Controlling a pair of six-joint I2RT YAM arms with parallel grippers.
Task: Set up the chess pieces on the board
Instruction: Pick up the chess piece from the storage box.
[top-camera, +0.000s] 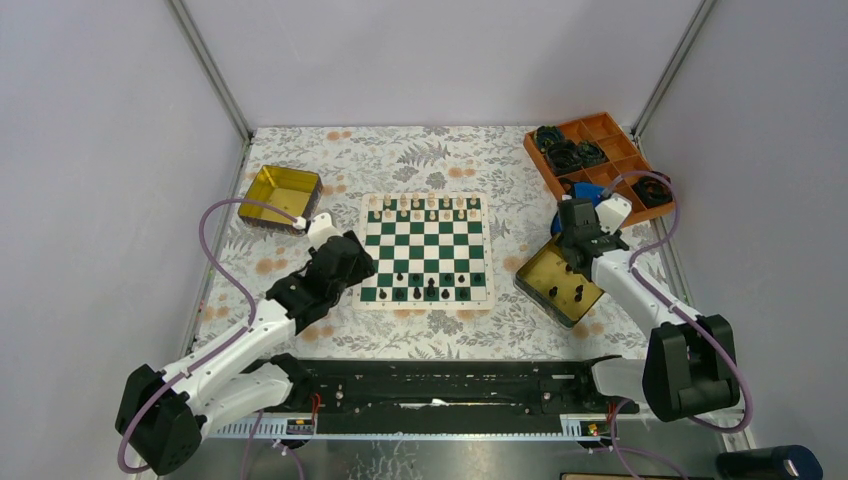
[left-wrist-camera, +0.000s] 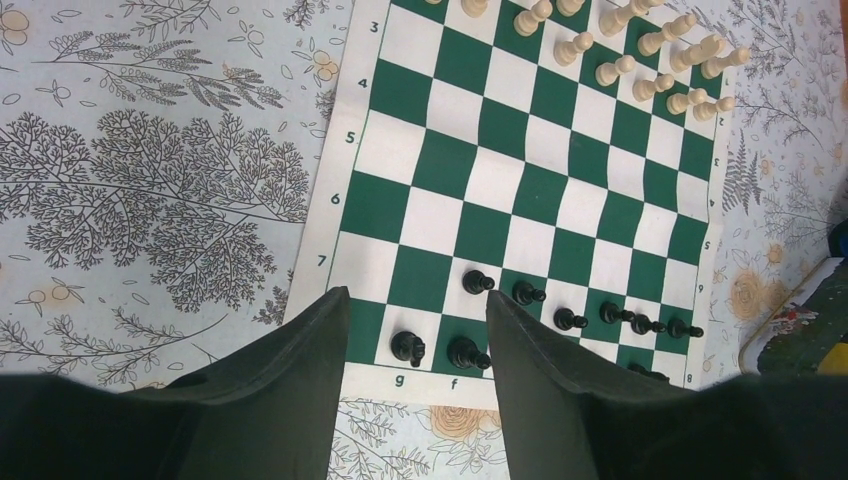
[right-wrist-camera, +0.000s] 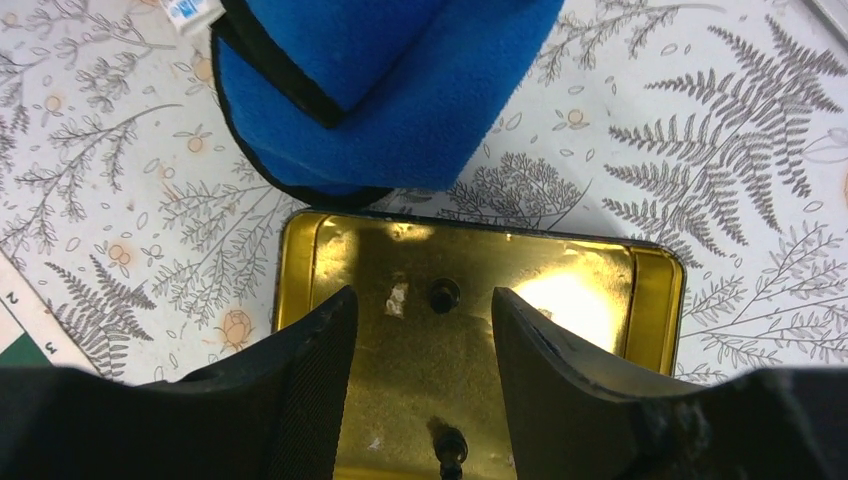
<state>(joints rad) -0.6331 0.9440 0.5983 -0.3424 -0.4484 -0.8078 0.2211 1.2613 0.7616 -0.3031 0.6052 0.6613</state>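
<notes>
The green-and-white board (top-camera: 425, 250) lies mid-table. Cream chess pieces (top-camera: 425, 205) line its far rows (left-wrist-camera: 640, 50), and black pieces (top-camera: 430, 290) stand on its near rows. My left gripper (top-camera: 352, 268) hovers open over the board's near left corner. In the left wrist view its jaws (left-wrist-camera: 415, 300) frame a black knight (left-wrist-camera: 408, 347) and another black piece (left-wrist-camera: 465, 352), touching neither. A row of black pawns (left-wrist-camera: 527, 292) runs to the right. My right gripper (top-camera: 575, 238) stands open and empty (right-wrist-camera: 422, 295) above a gold tin (right-wrist-camera: 600, 300) holding a few black pieces (right-wrist-camera: 444, 294), (right-wrist-camera: 451, 445).
A second gold tin (top-camera: 280, 192) sits at the back left with nothing showing in it. An orange compartment tray (top-camera: 600, 150) with black rings stands at the back right. A blue cloth thing (right-wrist-camera: 380, 80) lies just beyond the right tin. Metal frame posts stand at the back corners.
</notes>
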